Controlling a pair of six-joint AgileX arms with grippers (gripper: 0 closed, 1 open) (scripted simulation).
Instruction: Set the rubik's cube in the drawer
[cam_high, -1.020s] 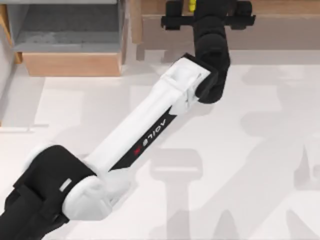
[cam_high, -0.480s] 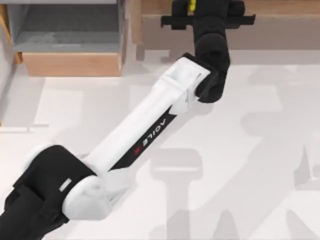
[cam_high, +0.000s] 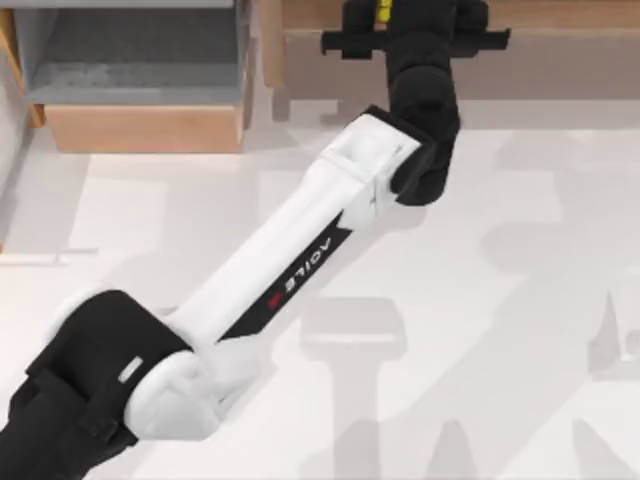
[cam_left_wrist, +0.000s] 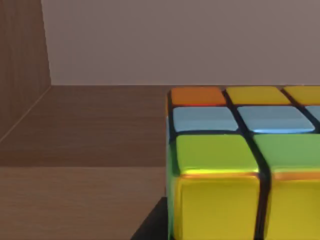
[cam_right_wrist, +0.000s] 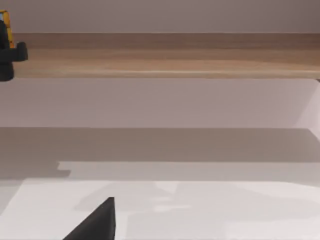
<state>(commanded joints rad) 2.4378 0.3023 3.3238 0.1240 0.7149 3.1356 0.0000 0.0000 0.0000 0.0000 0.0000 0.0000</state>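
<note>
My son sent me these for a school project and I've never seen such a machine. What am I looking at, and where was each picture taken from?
It is a simulated pair of robot arms at a white table. The overhead picture shows the white-and-black left arm reaching to the long brown wooden shelf; its pincer is at a small cube of yellow, green, blue and orange tiles, seen close up by the left wrist camera. The tan-fronted, grey-walled drawer stands open at the top left. The right wrist camera looks across the table at the shelf.

At the table's (cam_high: 520, 300) far left we see the drawer (cam_high: 140, 125); the shelf (cam_high: 560, 40) runs along the far right. Our left arm reaches to the shelf, where the rubik's cube (cam_left_wrist: 240, 170) sits.
</note>
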